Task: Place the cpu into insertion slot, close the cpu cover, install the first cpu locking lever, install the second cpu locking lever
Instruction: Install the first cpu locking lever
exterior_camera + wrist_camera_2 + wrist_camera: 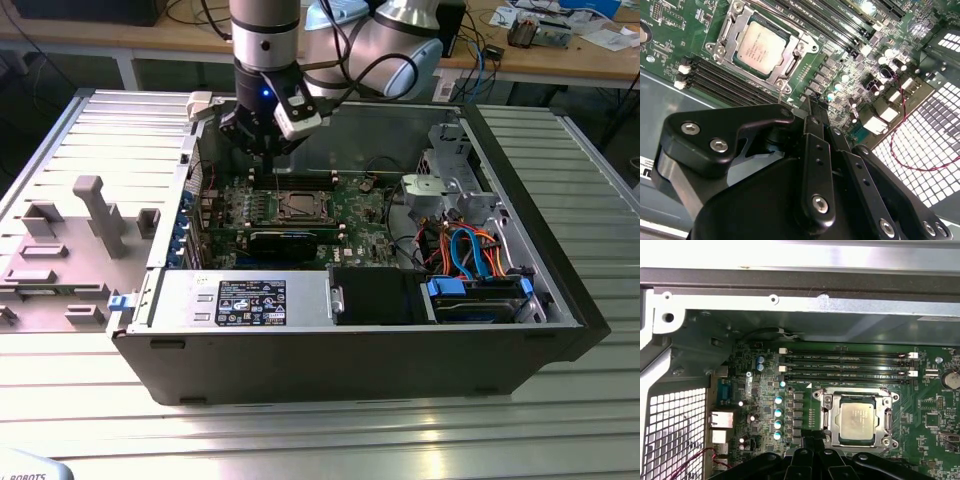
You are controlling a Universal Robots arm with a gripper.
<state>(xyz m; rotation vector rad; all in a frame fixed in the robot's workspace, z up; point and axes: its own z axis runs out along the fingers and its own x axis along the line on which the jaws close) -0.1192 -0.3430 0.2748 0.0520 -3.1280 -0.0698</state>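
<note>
The cpu (856,418) (758,47) (300,205) lies flat in the insertion slot (890,442) in the middle of the green motherboard, its silver-grey top showing. The silvery cpu cover (829,409) (726,31) lies down around it as a frame. My gripper (271,172) hangs over the board, just to the exterior view's left of the socket and above it. In both wrist views its black fingertips (812,106) (813,441) meet, shut on nothing, a short way from the socket's edge.
Long black memory slots (847,365) run beside the socket. In the case sit a black card (290,240), a silver power supply (245,298), a drive cage (450,185) and orange and blue cables (470,250). A grey fixture (95,215) stands outside, at the exterior view's left.
</note>
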